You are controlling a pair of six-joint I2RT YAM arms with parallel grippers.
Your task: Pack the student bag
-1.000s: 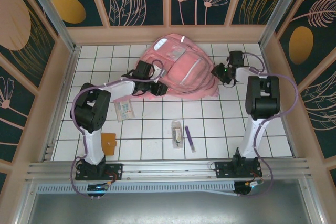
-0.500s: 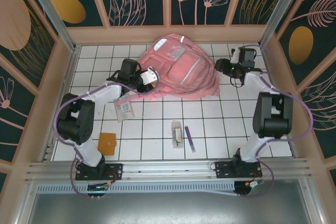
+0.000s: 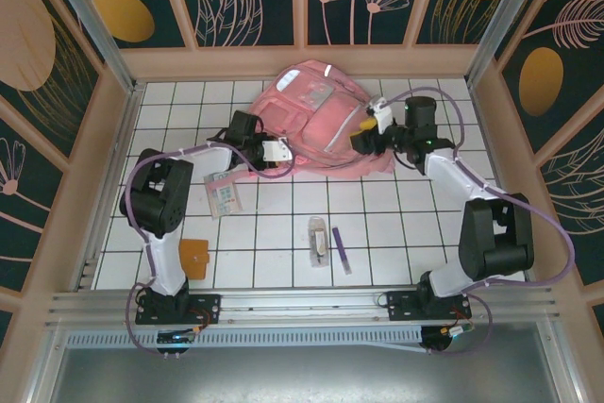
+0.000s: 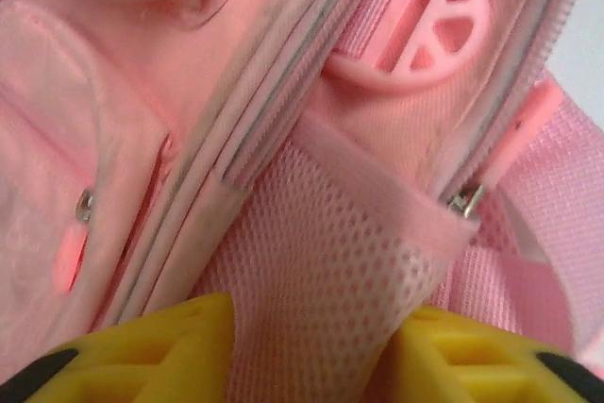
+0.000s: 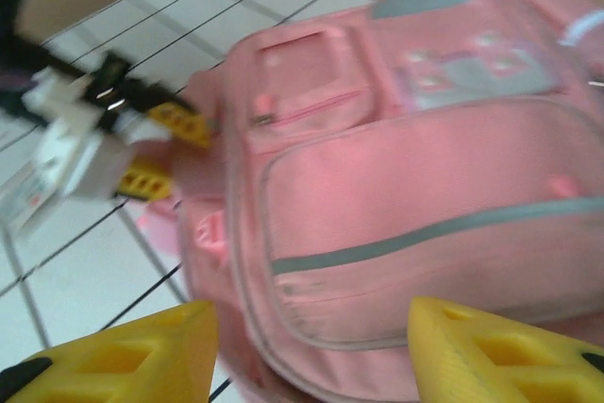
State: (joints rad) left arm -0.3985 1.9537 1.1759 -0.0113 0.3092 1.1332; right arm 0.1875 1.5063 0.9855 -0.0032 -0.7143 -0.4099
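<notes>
The student bag point(image 3: 321, 115) lies flat at the far middle of the table point(image 3: 283, 224), front pockets up. Its long axis runs diagonally from far left to near right, with the narrow end toward the back wall. Its near-left edge is hidden under the left gripper point(image 3: 279, 150), whose fingers point(image 4: 142, 346) are still open, closing on the bag's mesh. The right gripper point(image 3: 364, 137) hovers over the bag with its fingers spread and empty; its wrist view is blurred.
</notes>
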